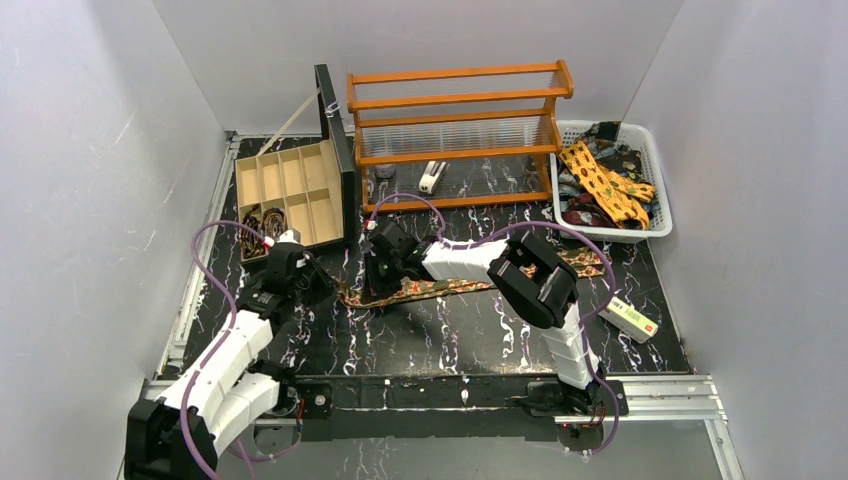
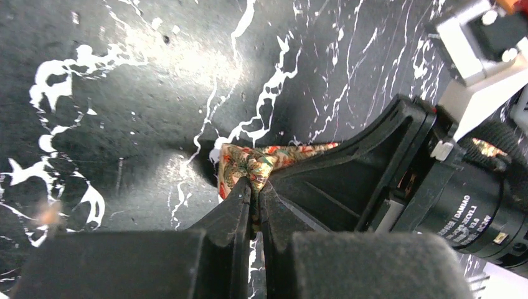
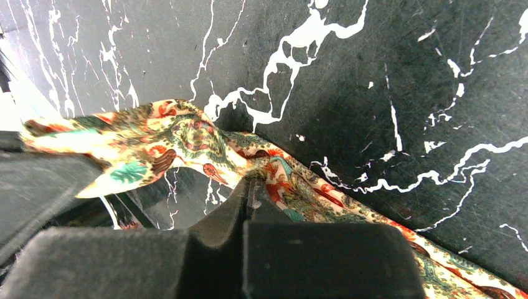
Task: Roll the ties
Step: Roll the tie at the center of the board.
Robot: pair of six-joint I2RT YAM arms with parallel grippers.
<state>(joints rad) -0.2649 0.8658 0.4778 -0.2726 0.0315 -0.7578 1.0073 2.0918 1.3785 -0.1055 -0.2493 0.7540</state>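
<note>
Patterned fabric of one tie [image 1: 450,288] lay across the marbled surface [image 1: 450,340]; left pincer [image 2: 255,190] and right pincer [image 3: 251,187] each clamped tight on it.

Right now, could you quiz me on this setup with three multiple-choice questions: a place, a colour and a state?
1. Where is the white basket? A. back right B. front centre C. back left
2. What colour is the slatted rack? A. blue B. orange-brown C. white
3. The long patterned tie is: A. fully coiled B. hanging up C. lying stretched out, pinched at two spots
1 A: it stands by the rack's right end. 2 B: its wooden rails show it. 3 C: the left gripper and right gripper are each shut on its fabric.
</note>
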